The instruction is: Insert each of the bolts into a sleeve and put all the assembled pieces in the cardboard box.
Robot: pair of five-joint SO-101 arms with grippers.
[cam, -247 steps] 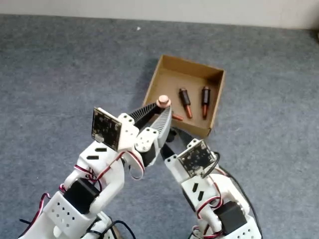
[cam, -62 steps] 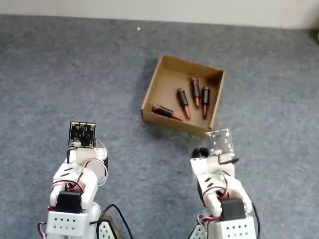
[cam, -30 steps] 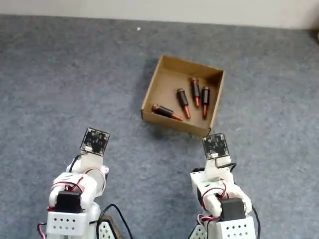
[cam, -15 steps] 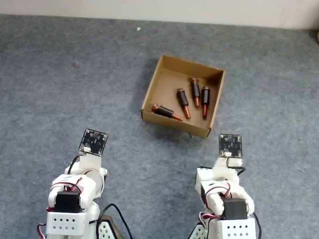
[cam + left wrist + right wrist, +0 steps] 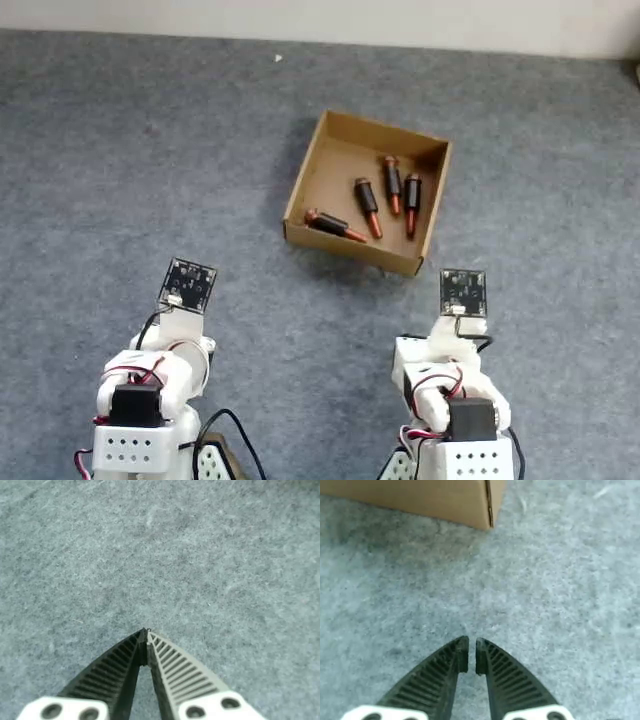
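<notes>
Four assembled pieces (image 5: pixel 368 208) in cardboard box (image 5: pixel 350 250), box just far-left of your right gripper (image 5: pixel 471 656), nearer arm; it and left gripper (image 5: pixel 146 642) both pinched closed, empty

You are looking at the cardboard box (image 5: pixel 349 250) sitting on the carpet (image 5: pixel 150 150), with four assembled pieces (image 5: pixel 368 207) lying inside it. The right gripper (image 5: pixel 471 652) is hovering near the box's front right corner, and the left gripper (image 5: pixel 146 631) is hanging well off to the box's front left.
</notes>
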